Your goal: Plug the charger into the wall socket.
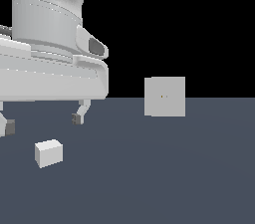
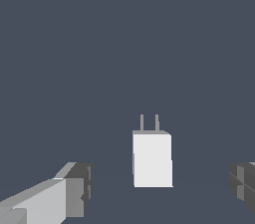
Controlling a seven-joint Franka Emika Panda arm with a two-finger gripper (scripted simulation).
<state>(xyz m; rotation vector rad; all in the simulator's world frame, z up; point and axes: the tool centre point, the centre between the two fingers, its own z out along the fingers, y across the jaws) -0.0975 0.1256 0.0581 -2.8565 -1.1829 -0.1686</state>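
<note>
Barely started, nothing's getting plugged in yet

End effector (image 1: 42,122) is hanging wide open and empty above the charger (image 1: 49,153), which is lying on the table (image 1: 164,178) well apart from the socket (image 1: 165,96). Grabbing, carrying and plugging in are all still waiting.

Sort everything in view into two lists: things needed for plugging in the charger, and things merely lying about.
Needed: charger, socket, open tool above the charger.
Lying about: nothing; only the bare floor remains.

Charger (image 1: 49,153) lies left of wall socket (image 1: 165,97).
</note>
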